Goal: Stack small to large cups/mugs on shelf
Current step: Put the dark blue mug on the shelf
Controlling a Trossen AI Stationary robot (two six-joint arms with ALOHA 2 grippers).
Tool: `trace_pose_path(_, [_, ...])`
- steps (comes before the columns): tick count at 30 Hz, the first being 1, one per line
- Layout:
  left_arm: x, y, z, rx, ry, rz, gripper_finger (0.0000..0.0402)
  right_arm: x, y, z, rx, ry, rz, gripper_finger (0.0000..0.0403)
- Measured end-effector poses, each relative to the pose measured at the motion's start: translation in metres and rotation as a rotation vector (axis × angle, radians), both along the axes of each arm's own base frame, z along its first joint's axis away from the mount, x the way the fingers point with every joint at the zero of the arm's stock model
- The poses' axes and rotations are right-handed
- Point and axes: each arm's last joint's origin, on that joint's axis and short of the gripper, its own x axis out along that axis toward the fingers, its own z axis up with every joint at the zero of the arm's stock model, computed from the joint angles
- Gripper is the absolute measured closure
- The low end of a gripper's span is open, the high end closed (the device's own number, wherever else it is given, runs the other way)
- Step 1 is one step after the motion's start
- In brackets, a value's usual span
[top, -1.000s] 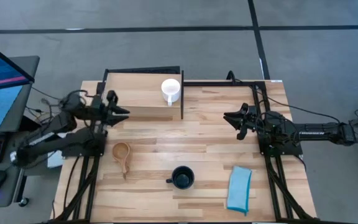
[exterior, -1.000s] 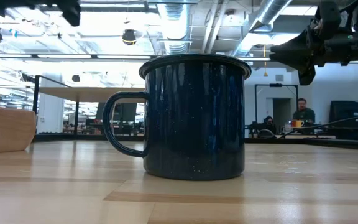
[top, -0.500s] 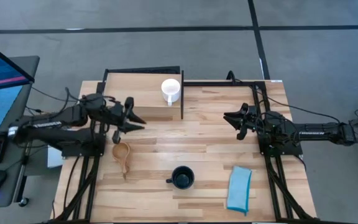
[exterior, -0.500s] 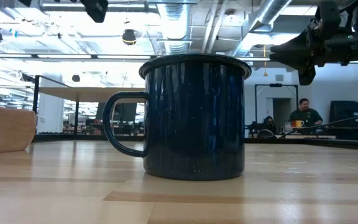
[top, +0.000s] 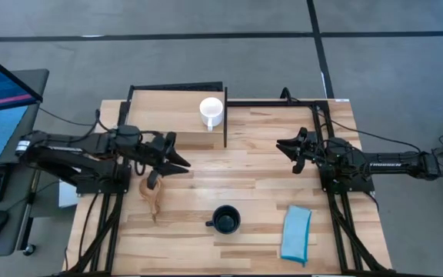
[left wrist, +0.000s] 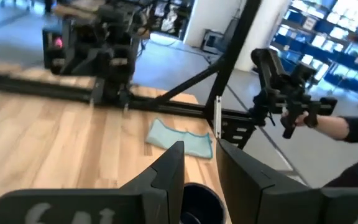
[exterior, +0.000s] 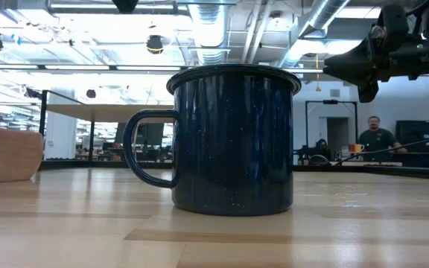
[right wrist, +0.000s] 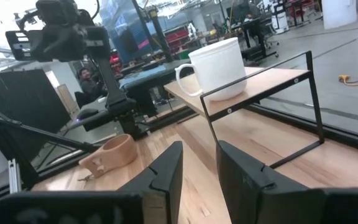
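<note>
A white mug (top: pixel 211 111) (right wrist: pixel 219 65) stands on the shelf (top: pixel 168 117) (right wrist: pixel 272 79) at the far left. A wooden cup (top: pixel 154 198) (right wrist: pixel 112 154) rests on the table in front of the shelf, its long handle pointing toward the near edge. The dark mug (top: pixel 225 220) (exterior: pixel 233 141) stands upright near the front middle. My left gripper (top: pixel 181 158) (left wrist: pixel 197 165) hovers open above the table, its arm partly covering the wooden cup, its fingers pointing toward the table's right. My right gripper (top: pixel 283 146) (right wrist: pixel 197 163) waits open at the right, level, facing the shelf.
A folded light blue cloth (top: pixel 296 233) (left wrist: pixel 179 138) lies at the front right. A black frame rail (top: pixel 271 102) runs along the far edge beside the shelf. Bare wood lies between the two grippers. People show in the room behind (exterior: pixel 376 138).
My left gripper has swung away from the shelf's left front, toward the table's right and near edges, rolling, and now hangs over the wooden cup. Its fingers kept the same gap. The cups and the right arm have not moved.
</note>
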Motion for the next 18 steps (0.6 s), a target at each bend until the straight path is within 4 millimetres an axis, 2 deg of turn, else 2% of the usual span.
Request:
trace_pose_path(8, [0.014,-0.003,-0.010,0.068,0.030,-0.047,0.0305,0.000,0.000,0.000,0.000,0.000,0.000,0.0284])
trace_pose_path(11, [0.020,-0.006,-0.013,0.064,0.035,-0.058,0.0275,0.000,0.000,0.000,0.000,0.000,0.000,0.0284])
trace_pose_path(18, [0.036,-0.018,-0.020,-0.052,0.059,-0.090,0.0177,0.000,0.000,0.000,0.000,0.000,0.000,0.0284])
